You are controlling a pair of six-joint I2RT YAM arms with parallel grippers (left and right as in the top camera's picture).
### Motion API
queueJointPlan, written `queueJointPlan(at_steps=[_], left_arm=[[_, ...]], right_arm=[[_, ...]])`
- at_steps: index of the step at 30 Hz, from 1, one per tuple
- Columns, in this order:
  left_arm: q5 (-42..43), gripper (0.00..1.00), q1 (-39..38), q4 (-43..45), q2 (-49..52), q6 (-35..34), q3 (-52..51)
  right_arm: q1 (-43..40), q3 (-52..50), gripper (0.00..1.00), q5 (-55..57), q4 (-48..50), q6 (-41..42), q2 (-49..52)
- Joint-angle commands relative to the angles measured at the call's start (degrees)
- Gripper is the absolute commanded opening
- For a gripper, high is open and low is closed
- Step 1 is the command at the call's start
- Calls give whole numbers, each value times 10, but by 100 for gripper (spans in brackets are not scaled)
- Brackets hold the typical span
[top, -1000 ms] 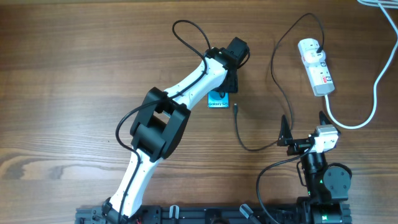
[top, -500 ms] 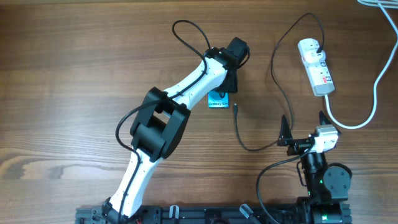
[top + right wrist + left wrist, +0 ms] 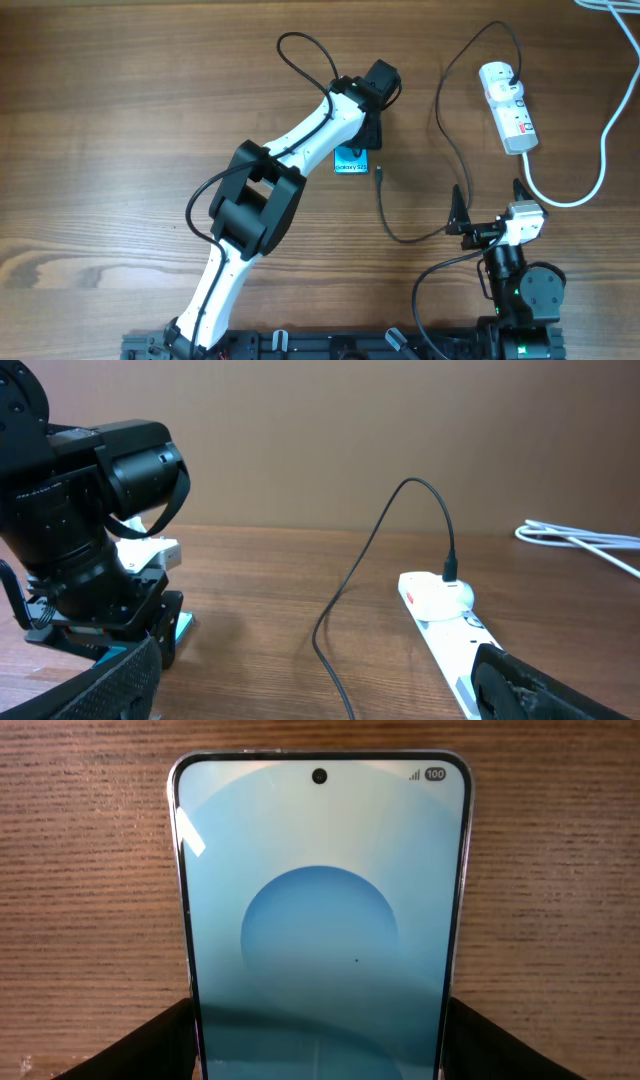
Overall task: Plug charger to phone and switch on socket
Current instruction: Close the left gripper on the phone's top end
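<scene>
- Near the middle of the wooden table [image 3: 120, 100], a touch toward 1 o'clock: phone [image 3: 351, 162] lying flat, turquoise screen up and lit, mostly hidden from overhead under the left gripper [image 3: 358, 142].
- Going by the left wrist cam, looks clamped on the phone, with dark fingers [image 3: 140, 1045] snug against both long edges.
- Down at 5 o'clock: right gripper [image 3: 488, 200], jaws spread wide, holding nothing.
- Not plugged in yet: charger [image 3: 384, 210] trailing loose, its plug tip [image 3: 380, 172] on the wood just at 4 o'clock of the phone, seemingly not touching.
- Other end already in the white adapter [image 3: 497, 74] on the socket [image 3: 512, 122], out at 2 o'clock.
- Guessing the current step is pinning the phone steady. Next up: right gripper toward 10 o'clock, pinch the tip, line it up with the phone's bottom edge and push. Flipping the socket on comes after.
- Matte brown wood grain all over, a plain brown wall [image 3: 350, 420] behind, and a thick white cord [image 3: 600, 150] looping at 3 o'clock.
</scene>
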Motion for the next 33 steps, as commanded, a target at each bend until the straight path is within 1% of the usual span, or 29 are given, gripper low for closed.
queueJointPlan(at_steps=[1, 33], left_arm=[[14, 72, -1, -10, -9, -3, -2], [14, 72, 2, -24, -49, -4, -2]], right_arm=[[1, 0, 100, 8, 2, 3, -5], [1, 0, 100, 8, 2, 3, -5]])
